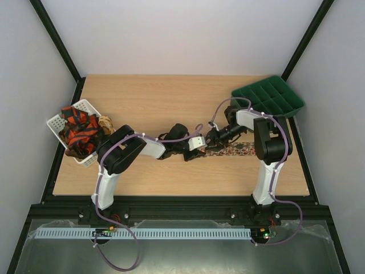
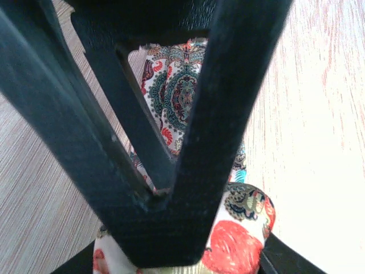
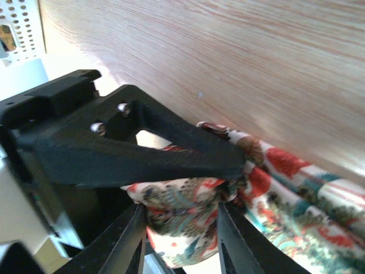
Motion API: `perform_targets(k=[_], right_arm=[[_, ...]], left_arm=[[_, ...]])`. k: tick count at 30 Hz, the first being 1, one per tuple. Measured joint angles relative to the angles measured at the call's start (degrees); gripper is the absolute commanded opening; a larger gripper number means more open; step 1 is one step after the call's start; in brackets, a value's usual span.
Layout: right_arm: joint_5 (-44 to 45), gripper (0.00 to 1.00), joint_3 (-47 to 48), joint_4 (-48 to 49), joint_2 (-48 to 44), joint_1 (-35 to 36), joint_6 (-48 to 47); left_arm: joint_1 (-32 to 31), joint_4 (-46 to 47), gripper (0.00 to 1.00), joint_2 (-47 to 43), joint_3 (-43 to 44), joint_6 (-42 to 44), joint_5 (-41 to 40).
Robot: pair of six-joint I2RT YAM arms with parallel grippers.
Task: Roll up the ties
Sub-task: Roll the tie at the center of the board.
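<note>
Floral-print tie (image 1: pixel 234 150) at centre right of the top view, flat on the wooden table (image 1: pixel 171 97), stretching leftward from beneath the right arm to mid-frame and wound into a small roll at that end. Roll wedged between the fingers of the right gripper (image 3: pixel 179 242), with fabric bunched against both, hence read as closed on the tie. Likewise bracketed by the left gripper (image 2: pixel 182 260), with only slivers of its fingers visible at the bottom corners of the left wrist view and fabric filling the gap, hence judged gripping too. Grippers nose to nose at mid-frame, a finger of each crossing the other's wrist view. Step in hand, by judgement: rolling this tie, at an early stage, with most of its length flat toward the right of frame. Next move likely calls for turning the roll along the flat strip, keeping the coil tight and square to it. Count: one tie on the table; a tangle of red-orange and black ties (image 1: pixel 80 132) in the basket, at least two, number not separable; one white basket (image 1: pixel 56 122) at centre left; one green compartment tray (image 1: pixel 268 97) at upper right.
</note>
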Motion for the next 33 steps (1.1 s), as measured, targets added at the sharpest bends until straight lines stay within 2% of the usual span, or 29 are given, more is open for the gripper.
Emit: perform_targets(k=[3, 6, 7, 15, 19, 25, 33], right_arm=[[0.61, 0.25, 0.48, 0.37, 1.95, 0.11, 0.07], [0.61, 0.04, 0.63, 0.35, 2.29, 0.11, -0.15], [1.01, 0.02, 0.70, 0.39, 2.29, 0.11, -0.46], [3.76, 0.01, 0.52, 0.66, 2.29, 0.02, -1.18], [5.14, 0.01, -0.55, 1.55, 2.29, -0.63, -1.62], [7.30, 0.01, -2.21, 2.51, 2.29, -2.45, -1.88], [6.86, 0.01, -3.21, 3.87, 2.14, -2.56, -1.36]], left_arm=[[0.00, -0.11, 0.38, -0.02, 0.02, 0.04, -0.02], [0.00, -0.20, 0.39, -0.02, 0.02, 0.07, -0.04], [0.00, -0.20, 0.39, -0.02, 0.02, 0.07, -0.02], [0.74, -0.48, 0.64, -0.17, -0.31, -1.01, 0.42], [2.36, -0.50, 0.72, -1.64, -2.14, -1.81, 2.03], [4.00, 2.67, 0.77, -4.98, -8.31, -4.00, 4.07], [4.04, 11.98, 0.79, -2.84, -10.43, -8.57, 6.03]])
